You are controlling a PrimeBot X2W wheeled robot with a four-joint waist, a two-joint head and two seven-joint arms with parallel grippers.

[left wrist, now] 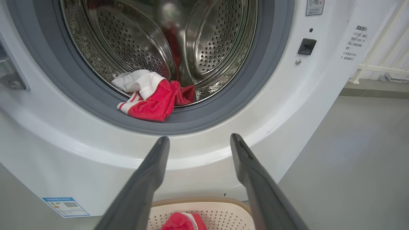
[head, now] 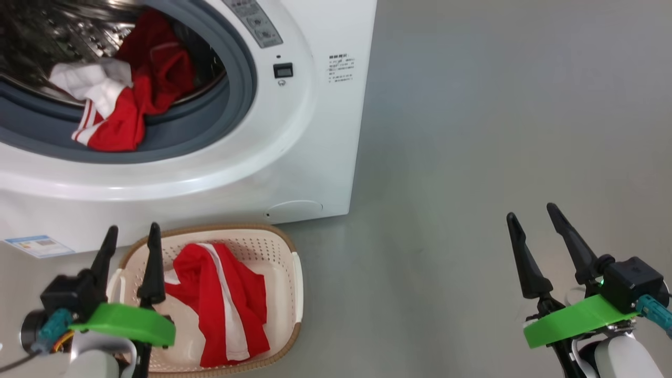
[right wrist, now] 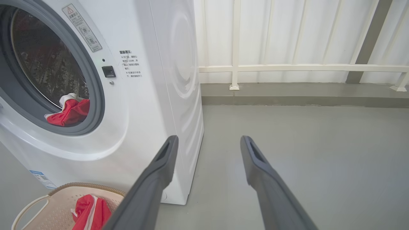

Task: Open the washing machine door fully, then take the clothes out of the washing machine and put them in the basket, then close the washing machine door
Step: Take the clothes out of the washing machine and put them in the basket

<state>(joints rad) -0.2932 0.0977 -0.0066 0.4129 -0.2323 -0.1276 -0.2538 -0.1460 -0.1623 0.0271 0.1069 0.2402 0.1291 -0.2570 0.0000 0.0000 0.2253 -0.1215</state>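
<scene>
At the lower front of the washing machine (head: 315, 131) opening, the remaining clothes (head: 121, 100) lie as a red-and-white bundle draped over the grey seal (head: 236, 94), its length running roughly across the mouth, above the basket (head: 296, 278) that already holds one red garment (head: 220, 294). The left gripper (head: 134, 227) hovers over that basket, fingers wide apart and empty, the bundle ahead and above it. The right gripper (head: 531, 210), equally wide and empty, is well off to the side over bare floor (head: 446, 157), so the left arm looks nearer.
</scene>
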